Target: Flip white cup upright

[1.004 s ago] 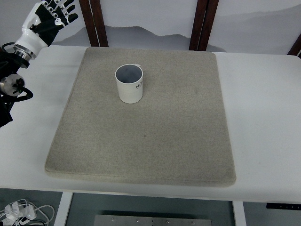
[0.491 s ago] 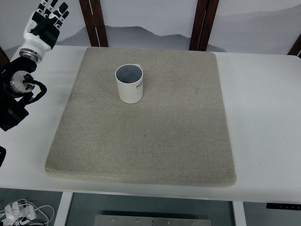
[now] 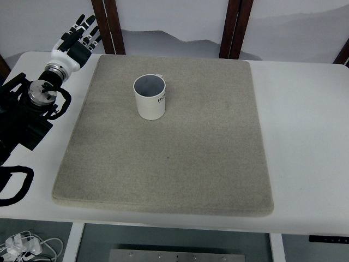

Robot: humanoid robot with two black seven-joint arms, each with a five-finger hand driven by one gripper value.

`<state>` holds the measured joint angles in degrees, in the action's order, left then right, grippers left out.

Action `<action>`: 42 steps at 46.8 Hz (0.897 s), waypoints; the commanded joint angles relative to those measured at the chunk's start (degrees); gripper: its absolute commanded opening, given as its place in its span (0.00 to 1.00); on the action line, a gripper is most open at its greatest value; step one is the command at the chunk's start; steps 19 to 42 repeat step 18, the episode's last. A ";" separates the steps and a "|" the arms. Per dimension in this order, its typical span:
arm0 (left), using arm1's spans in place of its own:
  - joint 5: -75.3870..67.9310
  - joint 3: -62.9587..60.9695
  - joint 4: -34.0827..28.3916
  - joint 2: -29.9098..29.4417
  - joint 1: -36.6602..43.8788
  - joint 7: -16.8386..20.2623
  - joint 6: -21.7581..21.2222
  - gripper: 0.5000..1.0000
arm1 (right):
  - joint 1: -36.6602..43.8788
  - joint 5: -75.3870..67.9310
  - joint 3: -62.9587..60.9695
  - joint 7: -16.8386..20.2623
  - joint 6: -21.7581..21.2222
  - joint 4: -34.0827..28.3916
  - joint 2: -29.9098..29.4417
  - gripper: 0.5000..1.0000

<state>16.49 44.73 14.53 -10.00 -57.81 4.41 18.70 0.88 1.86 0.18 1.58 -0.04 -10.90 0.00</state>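
White table point(image 3: 305, 136) carries a grey mat point(image 3: 174, 164); white cup point(image 3: 150, 97) stands mouth-up on the mat's far-left part, so the flip looks done. Left hand point(image 3: 78, 37) hovers at the far-left corner, fingers spread, holding nothing, well apart from the cup; next move is probably on toward the cup. Right arm out of view; cup's print too small to read.

Left arm entering from left, left hand point(image 3: 76, 41) raised, fingers point(image 3: 86, 24) spread
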 commanded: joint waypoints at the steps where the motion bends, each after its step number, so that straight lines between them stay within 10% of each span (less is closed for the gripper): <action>1: 0.12 1.32 -0.02 0.34 -0.03 -0.37 -0.86 0.99 | 0.00 -0.01 -0.10 0.01 0.04 0.00 0.00 0.90; 42: 0.30 3.17 -0.11 1.30 0.06 -0.46 -2.18 0.99 | 0.00 -0.10 -0.36 0.45 -0.04 0.00 0.00 0.90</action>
